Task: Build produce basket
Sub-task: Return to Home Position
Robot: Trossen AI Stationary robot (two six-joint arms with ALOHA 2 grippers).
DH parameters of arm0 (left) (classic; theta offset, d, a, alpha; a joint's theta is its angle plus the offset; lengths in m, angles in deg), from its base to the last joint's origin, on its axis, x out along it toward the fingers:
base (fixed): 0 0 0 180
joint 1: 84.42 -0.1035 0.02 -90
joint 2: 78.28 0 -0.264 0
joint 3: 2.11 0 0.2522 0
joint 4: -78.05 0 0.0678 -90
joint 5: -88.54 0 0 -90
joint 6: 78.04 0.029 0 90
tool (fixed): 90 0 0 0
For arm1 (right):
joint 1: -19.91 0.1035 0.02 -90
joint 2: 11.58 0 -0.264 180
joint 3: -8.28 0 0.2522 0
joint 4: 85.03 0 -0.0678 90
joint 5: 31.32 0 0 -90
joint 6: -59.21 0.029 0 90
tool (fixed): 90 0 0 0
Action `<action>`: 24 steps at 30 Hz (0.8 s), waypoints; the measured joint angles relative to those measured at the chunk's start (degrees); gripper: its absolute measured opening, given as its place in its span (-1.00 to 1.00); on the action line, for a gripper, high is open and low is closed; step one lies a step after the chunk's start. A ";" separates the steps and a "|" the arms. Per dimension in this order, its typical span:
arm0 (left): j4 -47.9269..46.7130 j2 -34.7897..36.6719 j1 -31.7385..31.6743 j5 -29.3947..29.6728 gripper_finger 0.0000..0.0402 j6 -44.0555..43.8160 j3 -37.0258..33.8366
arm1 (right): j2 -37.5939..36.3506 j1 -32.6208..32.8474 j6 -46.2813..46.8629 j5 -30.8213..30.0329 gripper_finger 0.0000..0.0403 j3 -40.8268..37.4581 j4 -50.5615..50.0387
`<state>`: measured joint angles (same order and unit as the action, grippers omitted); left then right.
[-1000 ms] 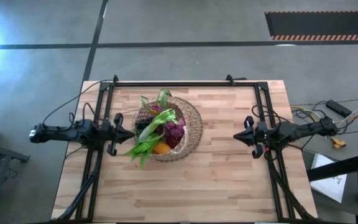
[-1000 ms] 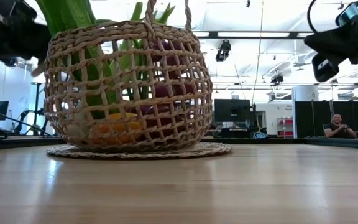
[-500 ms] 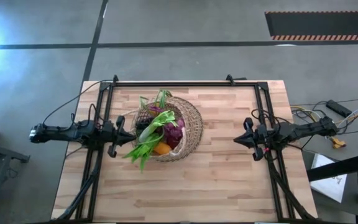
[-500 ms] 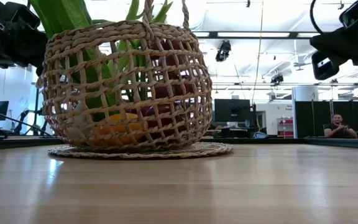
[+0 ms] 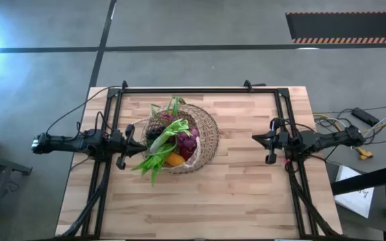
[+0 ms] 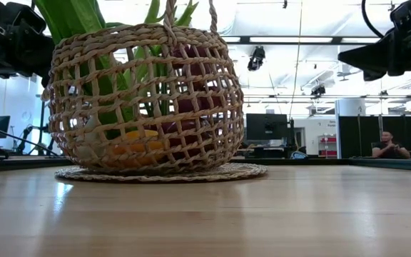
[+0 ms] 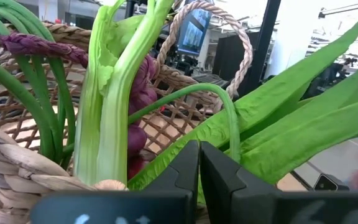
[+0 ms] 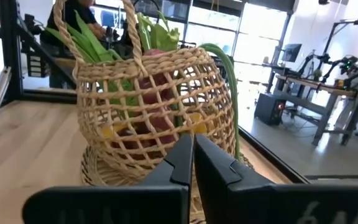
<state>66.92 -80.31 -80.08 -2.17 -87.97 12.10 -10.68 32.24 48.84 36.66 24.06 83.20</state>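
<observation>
The pale tan wicker basket (image 5: 206,134) stands upright on the table, slightly toward 11 o'clock from the middle, its thin loop handle (image 6: 168,16) rising above the rim. It is full of toy produce. A pale green celery bunch lies across the top, and long green leaves (image 5: 150,163) hang over the rim at 7 o'clock. A purple-red onion bunch (image 5: 188,142) fills the centre, with dark grapes (image 5: 154,133) at 9 o'clock, an orange piece (image 5: 174,159) at 6 o'clock and thin green stalks (image 5: 175,104) at 12 o'clock.
</observation>
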 joint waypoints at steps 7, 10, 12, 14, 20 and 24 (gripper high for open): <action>0.00 -0.04 0.00 0.02 -1.00 0.02 0.00 | 0.02 0.00 3.59 0.12 -0.96 0.02 -0.25; -0.04 0.05 0.00 0.02 -1.00 0.04 0.00 | 0.02 0.00 5.89 0.08 -0.96 0.07 -0.19; -0.04 0.04 0.00 0.03 -1.00 0.04 0.00 | 0.02 0.00 7.00 -0.07 -0.96 0.07 -0.18; -0.03 0.03 0.00 0.02 -1.00 0.06 0.00 | 0.02 0.00 7.78 -0.07 -0.96 0.09 -0.11; 0.00 -0.07 0.01 0.04 -1.00 0.07 -0.02 | 0.02 0.00 7.39 -0.07 -0.96 0.13 -0.08; 0.00 -0.07 0.02 0.03 -1.00 0.08 -0.02 | 0.02 0.00 7.41 -0.07 -0.96 0.17 -0.06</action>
<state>66.92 -80.37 -80.06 -2.15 -87.89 12.08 -10.65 32.24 56.25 36.59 24.24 83.14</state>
